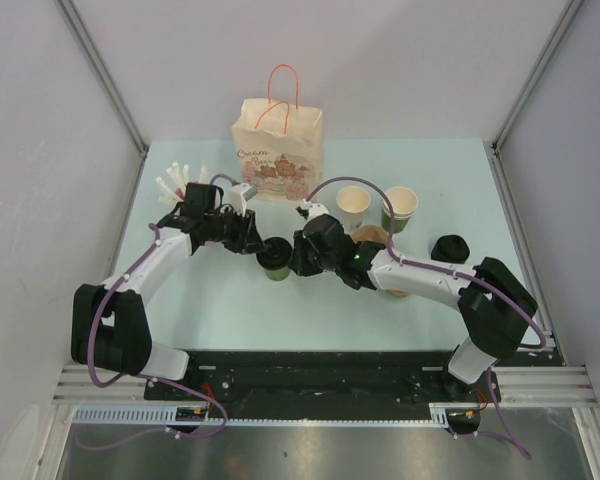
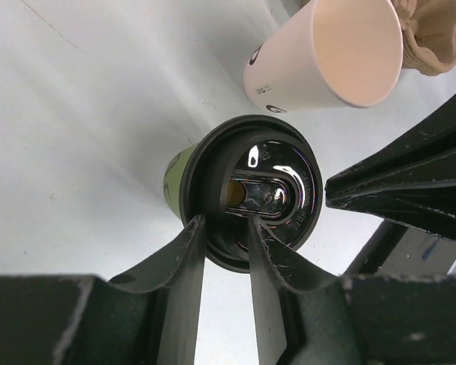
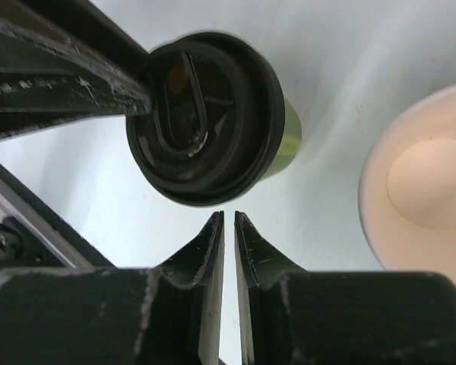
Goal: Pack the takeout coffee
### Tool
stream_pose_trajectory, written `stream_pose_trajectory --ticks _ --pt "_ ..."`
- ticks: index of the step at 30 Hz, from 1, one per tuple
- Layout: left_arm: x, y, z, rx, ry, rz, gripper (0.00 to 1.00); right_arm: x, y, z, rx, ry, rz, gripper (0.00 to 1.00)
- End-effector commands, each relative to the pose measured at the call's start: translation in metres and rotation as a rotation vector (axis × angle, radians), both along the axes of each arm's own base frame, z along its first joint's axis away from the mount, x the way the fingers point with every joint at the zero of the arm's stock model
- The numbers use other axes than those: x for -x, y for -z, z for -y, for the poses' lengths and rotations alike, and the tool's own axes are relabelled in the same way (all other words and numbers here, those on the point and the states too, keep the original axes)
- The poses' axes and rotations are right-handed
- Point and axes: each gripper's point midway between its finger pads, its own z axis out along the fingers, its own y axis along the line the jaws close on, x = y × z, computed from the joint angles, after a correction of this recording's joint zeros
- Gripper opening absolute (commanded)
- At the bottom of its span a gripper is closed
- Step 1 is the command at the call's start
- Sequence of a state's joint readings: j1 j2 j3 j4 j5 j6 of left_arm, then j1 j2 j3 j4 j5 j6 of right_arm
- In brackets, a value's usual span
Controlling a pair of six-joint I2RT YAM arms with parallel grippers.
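Carefully: your left gripper (image 2: 225,222) does not hold the dark green cup (image 1: 274,265), its fingertips are only at the top of its black lid (image 2: 251,186), so a lift would leave the cup behind. Its fingers (image 2: 184,262) are narrowly parted, pinching nothing. The cup stands on the table (image 1: 230,310) between both grippers. Your right gripper (image 3: 229,217) sits just beside the lid with its fingers (image 3: 201,255) almost together, holding nothing. A forward nudge would knock the cup.
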State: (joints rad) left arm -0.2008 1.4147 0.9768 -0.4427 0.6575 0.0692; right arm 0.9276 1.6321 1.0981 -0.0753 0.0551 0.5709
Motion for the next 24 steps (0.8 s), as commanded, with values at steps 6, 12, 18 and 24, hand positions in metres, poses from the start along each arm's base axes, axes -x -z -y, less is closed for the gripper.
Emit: stream_pose_trajectory --ticks 6,12,18,24 --pt "-0.006 -0.015 0.003 -0.012 0.025 0.044 0.38 0.008 -0.045 0.012 -0.025 -0.078 0.041 0.26" --pt "-0.010 -0.028 0.001 -0.018 0.014 0.093 0.50 0.022 -0.092 0.021 -0.093 -0.143 0.099 0.46" --pt "-0.014 -0.042 -0.002 -0.025 0.002 0.140 0.60 0.003 -0.138 0.090 -0.114 -0.027 0.158 0.62" --pt "-0.017 -0.055 -0.005 -0.033 -0.019 0.181 0.66 -0.047 -0.085 0.250 0.143 0.358 -0.012 0.65"
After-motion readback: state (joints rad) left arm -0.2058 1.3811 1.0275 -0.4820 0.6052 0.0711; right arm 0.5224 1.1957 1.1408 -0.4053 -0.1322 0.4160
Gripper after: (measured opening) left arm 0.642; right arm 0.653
